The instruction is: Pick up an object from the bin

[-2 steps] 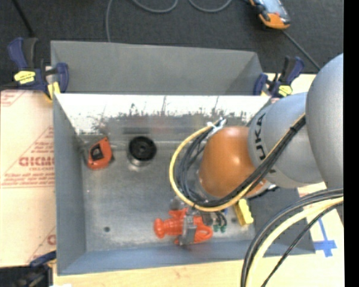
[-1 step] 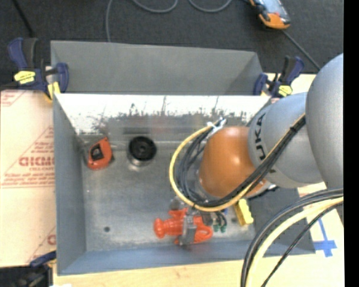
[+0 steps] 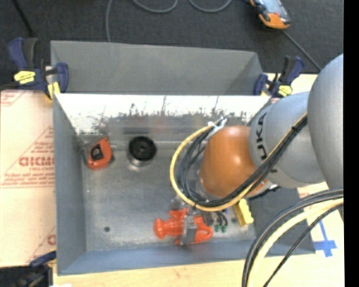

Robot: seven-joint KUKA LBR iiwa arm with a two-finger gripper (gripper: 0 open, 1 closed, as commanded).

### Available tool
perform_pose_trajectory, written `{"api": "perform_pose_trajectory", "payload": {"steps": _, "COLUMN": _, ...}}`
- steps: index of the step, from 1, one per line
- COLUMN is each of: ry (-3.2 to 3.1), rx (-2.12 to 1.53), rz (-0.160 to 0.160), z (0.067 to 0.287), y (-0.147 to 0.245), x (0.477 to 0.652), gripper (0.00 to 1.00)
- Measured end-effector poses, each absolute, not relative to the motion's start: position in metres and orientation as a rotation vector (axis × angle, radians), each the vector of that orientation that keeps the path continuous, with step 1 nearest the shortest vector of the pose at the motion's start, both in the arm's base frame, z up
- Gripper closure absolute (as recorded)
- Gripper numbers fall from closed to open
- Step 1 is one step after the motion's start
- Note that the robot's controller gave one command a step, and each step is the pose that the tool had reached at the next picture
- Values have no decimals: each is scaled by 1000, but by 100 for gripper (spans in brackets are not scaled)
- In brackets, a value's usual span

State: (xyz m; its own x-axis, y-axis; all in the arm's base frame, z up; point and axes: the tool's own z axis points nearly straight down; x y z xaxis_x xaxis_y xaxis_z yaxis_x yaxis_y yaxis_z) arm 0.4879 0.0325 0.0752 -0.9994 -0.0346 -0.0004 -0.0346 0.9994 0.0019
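The pincer (image 3: 190, 225) sits low by the near wall of the bin (image 3: 69, 178), directly at a red knobbed piece (image 3: 167, 227). I cannot tell how wide it stands. It should centre on that piece, grip firmly, then lift straight up, clear of the wall.

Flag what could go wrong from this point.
1. The gripper is low over a red plastic object close to the bin's front wall. It may scrape the wall or push the object against it instead of lifting it.
2. A small yellow piece lies close beside the gripper and might get nudged or caught.
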Motion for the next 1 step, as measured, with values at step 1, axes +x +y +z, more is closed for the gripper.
{"api": "perform_pose_trajectory", "payload": {"steps": 1, "ry": 3147, "rx": -53, "rz": 1, "z": 95, "y": 32, "x": 487, "gripper": 100}}
